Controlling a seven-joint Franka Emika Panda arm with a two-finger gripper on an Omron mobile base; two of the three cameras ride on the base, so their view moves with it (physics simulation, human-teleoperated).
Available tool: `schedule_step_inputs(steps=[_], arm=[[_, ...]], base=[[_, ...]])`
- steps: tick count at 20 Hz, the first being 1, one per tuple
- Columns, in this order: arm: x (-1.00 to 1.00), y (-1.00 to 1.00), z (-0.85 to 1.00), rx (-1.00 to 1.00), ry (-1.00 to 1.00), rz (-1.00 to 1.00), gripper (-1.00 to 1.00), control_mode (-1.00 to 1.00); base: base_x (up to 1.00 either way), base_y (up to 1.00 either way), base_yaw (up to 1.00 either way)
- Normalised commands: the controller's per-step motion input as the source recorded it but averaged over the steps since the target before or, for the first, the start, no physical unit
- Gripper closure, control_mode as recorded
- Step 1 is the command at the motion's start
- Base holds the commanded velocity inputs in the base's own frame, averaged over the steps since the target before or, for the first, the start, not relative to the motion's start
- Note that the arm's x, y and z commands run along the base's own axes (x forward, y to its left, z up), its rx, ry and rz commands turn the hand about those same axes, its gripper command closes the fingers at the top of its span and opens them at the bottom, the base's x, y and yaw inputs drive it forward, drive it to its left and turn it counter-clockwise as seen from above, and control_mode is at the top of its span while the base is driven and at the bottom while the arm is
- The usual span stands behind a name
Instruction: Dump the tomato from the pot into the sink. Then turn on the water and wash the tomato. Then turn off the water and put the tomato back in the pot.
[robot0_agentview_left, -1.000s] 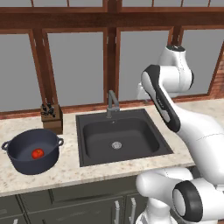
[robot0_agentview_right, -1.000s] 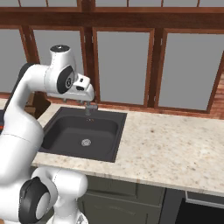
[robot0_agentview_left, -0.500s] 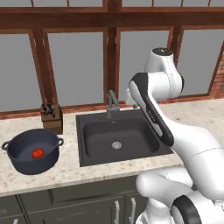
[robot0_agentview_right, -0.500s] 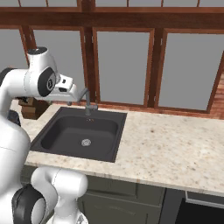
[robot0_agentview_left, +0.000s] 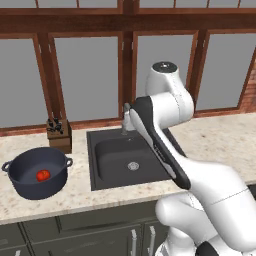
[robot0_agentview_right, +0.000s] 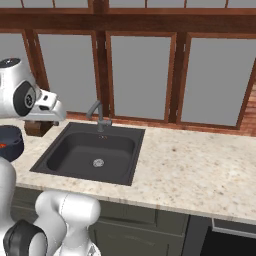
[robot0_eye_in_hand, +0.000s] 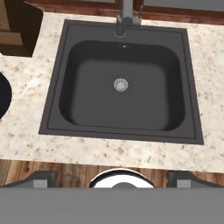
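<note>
The tomato (robot0_agentview_left: 43, 175) sits in the pot (robot0_agentview_left: 35, 172), left of the sink (robot0_agentview_left: 131, 162). The claw (robot0_eye_in_hand: 112, 178) is released, empty; next it likely must reach left for the pot.

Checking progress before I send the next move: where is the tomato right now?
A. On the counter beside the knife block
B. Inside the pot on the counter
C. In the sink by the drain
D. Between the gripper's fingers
B: the tomato lies inside the pot, left of the sink, whose basin holds just its drain.
</note>
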Motion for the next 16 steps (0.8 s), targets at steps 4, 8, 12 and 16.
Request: schedule_step_inputs(steps=[4, 8, 12, 16], arm=[[-0.21, 0.62, -0.15, 0.00, 0.01, 0.00, -1.00, -1.00], [-0.03, 0.71, -0.29, 0.00, 0.01, 0.00, -1.00, -1.00], [0.00, 0.72, -0.33, 0.00, 0.04, 0.00, -1.00, -1.00], [0.00, 0.64, -0.28, 0.00, 0.05, 0.00, -1.00, -1.00]], base=[[0.00, 0.00, 0.00], [0.00, 0.00, 0.00], [0.00, 0.00, 0.00], [0.00, 0.00, 0.00]])
